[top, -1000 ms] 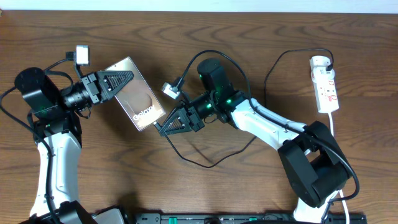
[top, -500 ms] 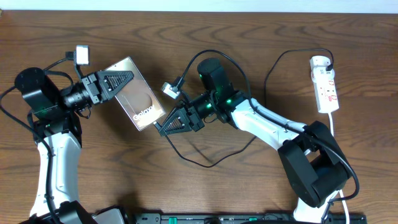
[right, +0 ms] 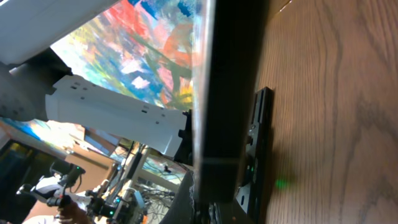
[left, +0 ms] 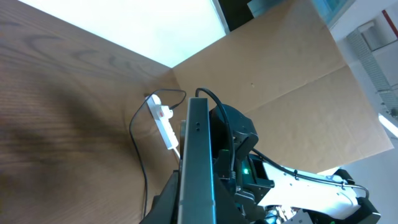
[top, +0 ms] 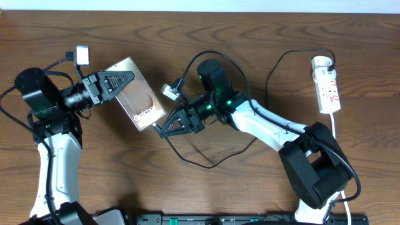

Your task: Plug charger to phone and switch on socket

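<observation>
The bronze phone (top: 142,100) with "Galaxy" lettering is held tilted above the table in my left gripper (top: 128,77), which is shut on its upper left end. In the left wrist view the phone (left: 198,155) shows edge-on between the jaws (left: 198,214). My right gripper (top: 162,130) is shut at the phone's lower right end, where the black charger cable (top: 206,165) leaves it; the plug tip is hidden. The right wrist view shows the phone's dark edge (right: 227,93) right at the jaws (right: 225,208). The white socket strip (top: 329,90) lies far right with the white adapter (top: 321,62) in it.
The charger cable loops across the table from the right gripper, under the right arm (top: 269,122), and up to the adapter. The strip's white cord (top: 335,122) runs toward the front edge. The strip (left: 163,121) also shows in the left wrist view.
The right gripper has stayed in place at the phone's lower end. The left arm and phone have not visibly moved.
</observation>
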### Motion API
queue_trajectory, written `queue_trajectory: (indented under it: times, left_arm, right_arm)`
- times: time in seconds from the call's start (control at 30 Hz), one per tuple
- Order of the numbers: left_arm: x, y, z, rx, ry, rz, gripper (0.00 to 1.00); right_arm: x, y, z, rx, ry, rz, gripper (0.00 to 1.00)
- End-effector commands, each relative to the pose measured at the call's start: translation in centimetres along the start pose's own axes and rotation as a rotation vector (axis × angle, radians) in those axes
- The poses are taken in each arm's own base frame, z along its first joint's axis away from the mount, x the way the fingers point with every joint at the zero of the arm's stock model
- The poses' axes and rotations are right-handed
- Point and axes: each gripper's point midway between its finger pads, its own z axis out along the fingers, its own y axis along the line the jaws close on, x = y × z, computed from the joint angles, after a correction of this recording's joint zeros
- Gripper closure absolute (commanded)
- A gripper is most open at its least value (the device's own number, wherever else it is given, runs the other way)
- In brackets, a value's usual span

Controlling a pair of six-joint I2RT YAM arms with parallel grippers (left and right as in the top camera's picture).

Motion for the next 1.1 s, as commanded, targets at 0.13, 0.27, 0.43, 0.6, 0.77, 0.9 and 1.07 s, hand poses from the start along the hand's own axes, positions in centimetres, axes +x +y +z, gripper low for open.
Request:
queue_trajectory:
  times: [0.13, 0.27, 0.43, 0.6, 0.77, 0.9, 1.07]
  left_arm:
    - [0.61, 0.19, 0.03, 0.008, 0.011, 0.016, 0.93]
    - [0.64, 0.21, 0.03, 0.008, 0.012, 0.0, 0.93]
    - [0.64, 0.22, 0.03, 0.008, 0.012, -0.027, 0.92]
    - [0.63, 0.21, 0.03, 0.008, 0.012, -0.037, 0.93]
    - [0.63, 0.22, 0.03, 0.008, 0.011, -0.044, 0.93]
    - [0.55, 0.29, 0.03, 0.004, 0.007, -0.051, 0.93]
    - [0.35, 0.38, 0.03, -0.004, -0.003, -0.069, 0.92]
  right_arm:
    - [0.06, 0.78, 0.18, -0.027, 0.013, -0.016, 0.99]
    - [0.07, 0.76, 0.18, -0.027, 0.013, -0.016, 0.99]
    - [0.06, 0.75, 0.18, -0.026, 0.013, -0.016, 0.99]
    - [0.06, 0.75, 0.18, -0.026, 0.013, -0.016, 0.99]
    - [0.07, 0.75, 0.18, -0.026, 0.013, -0.016, 0.99]
    - [0.08, 0.77, 0.21, -0.027, 0.014, -0.016, 0.99]
    - [0.1, 0.77, 0.25, -0.028, 0.015, -0.015, 0.99]
